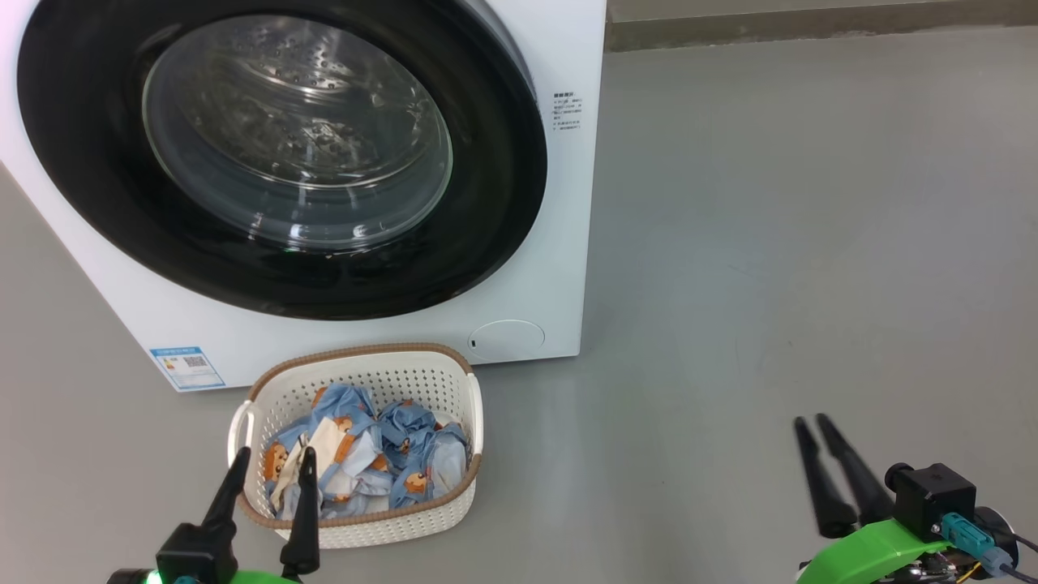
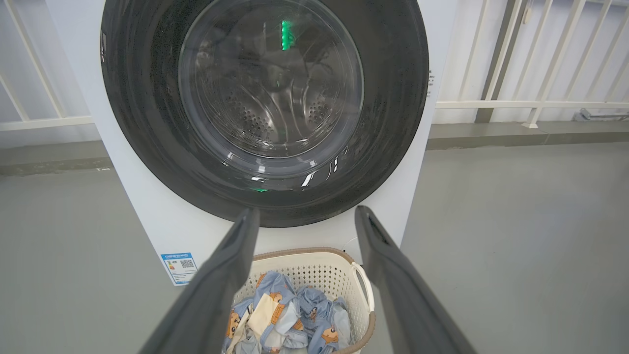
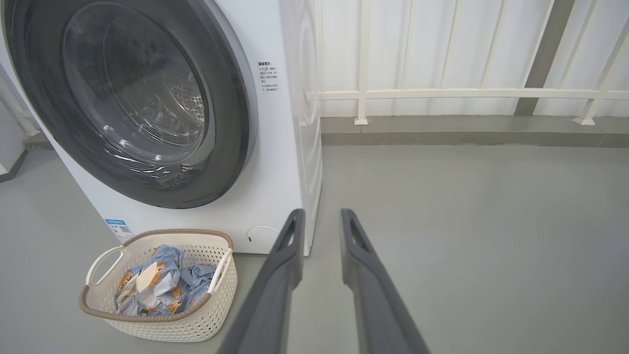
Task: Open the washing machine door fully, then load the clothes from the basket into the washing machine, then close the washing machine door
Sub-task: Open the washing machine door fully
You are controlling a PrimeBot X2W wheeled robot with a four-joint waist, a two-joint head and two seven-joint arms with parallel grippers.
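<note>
While the round, glossy-black, glass-centred washing machine door (image 1: 296, 138) sits closed, blue bear-print clothes (image 1: 365, 454) lie in the cream perforated plastic basket (image 1: 365, 350), near left; left claw (image 1: 276, 454) wide, near it; right claw (image 1: 811, 422) narrow, empty; risk: a narrow claw slips off the door edge.

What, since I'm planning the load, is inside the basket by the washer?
The basket holds the clothes: a crumpled light blue bundle printed with orange-brown bears, with cream patches. It covers most of the basket's floor, so anything underneath is hidden.
</note>
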